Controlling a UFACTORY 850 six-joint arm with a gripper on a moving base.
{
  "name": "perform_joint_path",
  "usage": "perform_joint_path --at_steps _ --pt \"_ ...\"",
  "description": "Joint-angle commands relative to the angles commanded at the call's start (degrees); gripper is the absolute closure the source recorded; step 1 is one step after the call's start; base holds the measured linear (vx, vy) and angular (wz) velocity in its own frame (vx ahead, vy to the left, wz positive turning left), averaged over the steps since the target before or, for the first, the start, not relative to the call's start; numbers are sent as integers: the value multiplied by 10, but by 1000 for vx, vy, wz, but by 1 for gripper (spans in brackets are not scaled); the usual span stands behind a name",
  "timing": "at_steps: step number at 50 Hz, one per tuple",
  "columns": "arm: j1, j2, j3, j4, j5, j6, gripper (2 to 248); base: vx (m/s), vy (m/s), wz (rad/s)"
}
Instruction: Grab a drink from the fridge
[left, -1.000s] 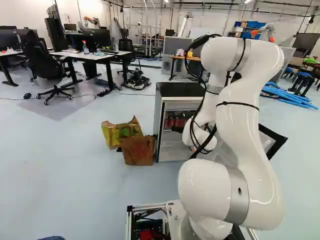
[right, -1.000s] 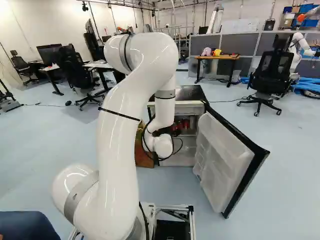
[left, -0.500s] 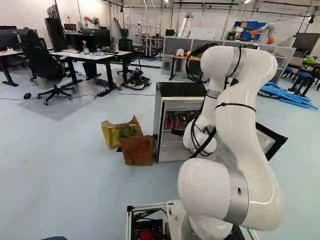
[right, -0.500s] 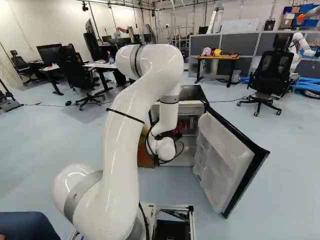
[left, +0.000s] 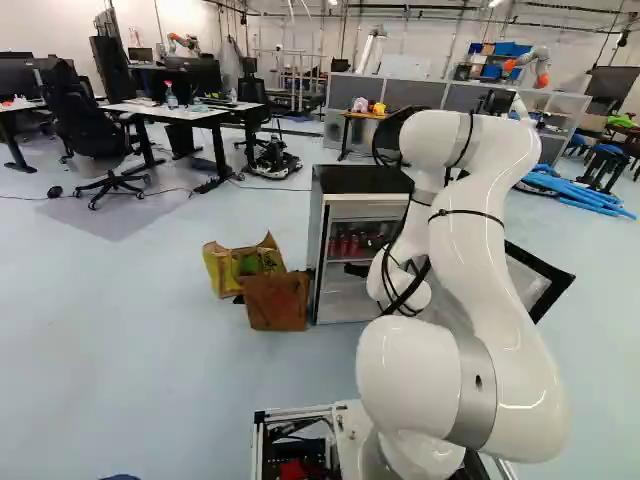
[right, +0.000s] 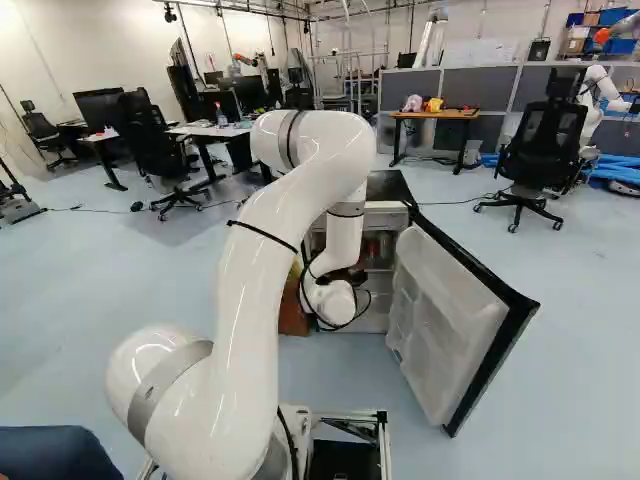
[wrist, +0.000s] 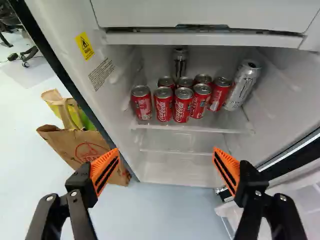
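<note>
Pale floor (wrist: 160, 215) below, and your gripper (wrist: 166, 150) stands wide before the shelf (wrist: 190, 128), likely to straddle one red can (wrist: 183, 106)!

A brown bag (left: 276, 304) sits beside a yellow bag (left: 228, 268); a bottle (left: 171, 98) stands on a desk (left: 200, 115) near a black chair (left: 90, 132).

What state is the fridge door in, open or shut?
Open: the fridge door stands swung out from the fridge, its inner side showing, and the wrist view looks in at red cans on a shelf.
</note>
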Motion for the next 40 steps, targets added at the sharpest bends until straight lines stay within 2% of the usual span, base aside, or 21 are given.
perform_joint_path --at_steps 15,40 --pt "-6 -37 -34 0 0 0 3 0 0 0" --pt "-12 -54 -70 0 0 0 3 0 0 0"
